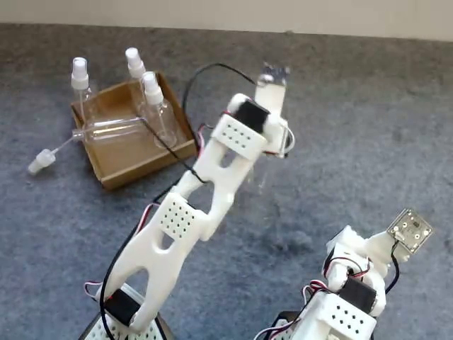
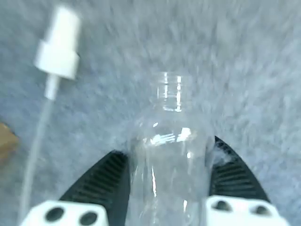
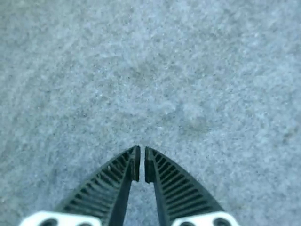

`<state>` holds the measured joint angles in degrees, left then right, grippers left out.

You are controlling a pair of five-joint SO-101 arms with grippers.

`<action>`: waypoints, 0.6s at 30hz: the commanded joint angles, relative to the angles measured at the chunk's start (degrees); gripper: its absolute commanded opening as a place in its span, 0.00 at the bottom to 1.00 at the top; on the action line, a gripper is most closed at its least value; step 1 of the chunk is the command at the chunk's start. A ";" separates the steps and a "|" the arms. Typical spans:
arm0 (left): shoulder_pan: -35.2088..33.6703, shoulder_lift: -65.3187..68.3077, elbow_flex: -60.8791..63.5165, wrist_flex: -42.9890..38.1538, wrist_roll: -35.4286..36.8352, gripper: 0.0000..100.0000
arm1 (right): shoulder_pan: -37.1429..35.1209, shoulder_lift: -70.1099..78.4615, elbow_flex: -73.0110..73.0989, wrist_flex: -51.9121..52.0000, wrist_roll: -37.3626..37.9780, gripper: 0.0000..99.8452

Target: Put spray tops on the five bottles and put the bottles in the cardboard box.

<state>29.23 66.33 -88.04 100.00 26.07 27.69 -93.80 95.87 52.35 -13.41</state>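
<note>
Bottle [image 2: 167, 117], uncapped, clamped in left gripper [image 2: 169, 150]; right gripper [image 3: 141, 165] closed on nothing. Capping step in hand. Next, likely: right gripper fetches loose spray top [image 2: 59, 44], seats it.

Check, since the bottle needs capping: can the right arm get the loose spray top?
Probably: the right gripper is shut on nothing, and the spray top lies uncovered on carpet beside the bottle in the left gripper.
</note>
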 commanded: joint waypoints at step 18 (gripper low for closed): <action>-6.20 -24.13 -6.99 1.23 -17.67 0.09 | -0.75 -0.22 7.69 0.22 -0.35 0.03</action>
<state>24.48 49.45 -92.18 100.70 9.71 27.69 -93.80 95.87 52.35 -13.41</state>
